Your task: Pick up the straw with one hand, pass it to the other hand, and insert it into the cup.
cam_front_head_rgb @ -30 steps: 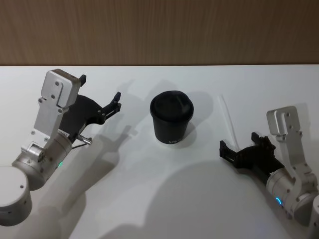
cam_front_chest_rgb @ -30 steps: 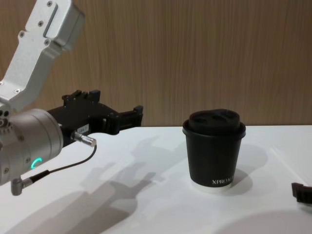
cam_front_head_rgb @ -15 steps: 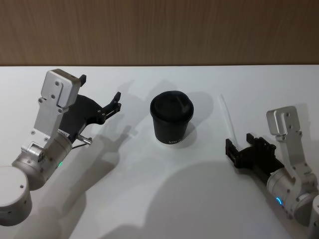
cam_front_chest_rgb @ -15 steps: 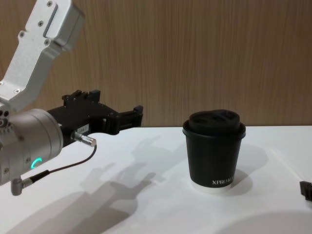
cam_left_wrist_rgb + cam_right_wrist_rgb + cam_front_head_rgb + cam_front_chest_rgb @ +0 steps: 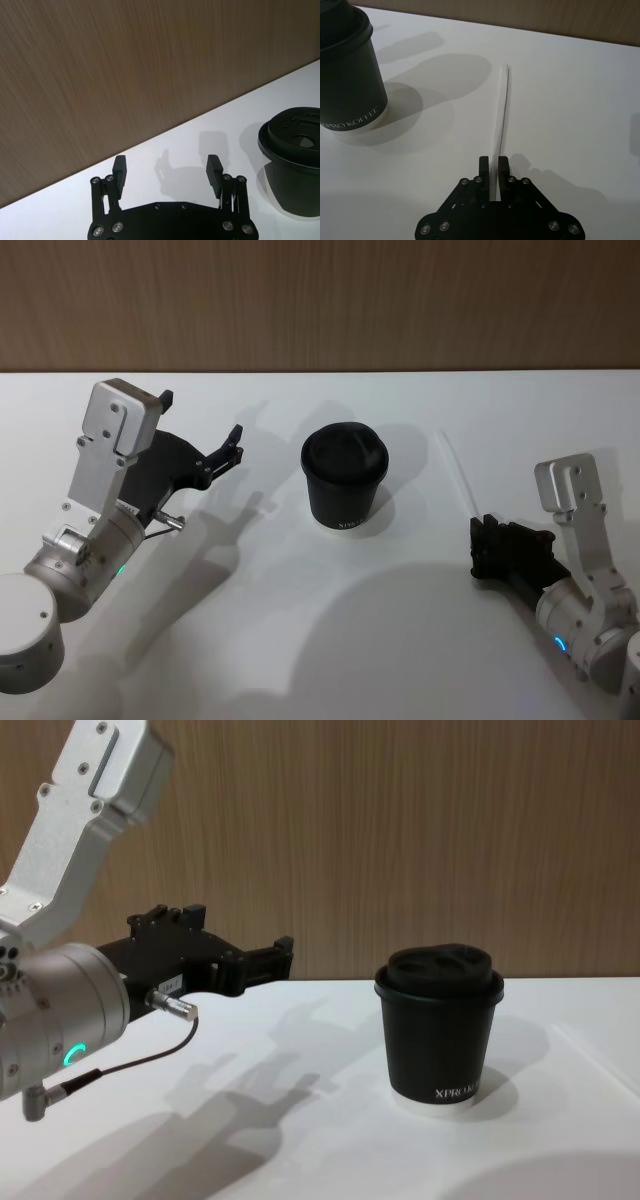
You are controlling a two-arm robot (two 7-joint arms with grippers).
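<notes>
The right gripper's [image 5: 493, 166] fingers [image 5: 483, 166] are pressed in on the near end of the straw [image 5: 504, 107], which lies flat on the table [image 5: 580, 100] to the right of the cup [image 5: 350, 75]. It looks light, thin and easily crushed, I judge; an end hold leaves length for the handover. That arm reaches low and forward; the left gripper [image 5: 166, 172], fingers spread, hovers left of the cup
</notes>
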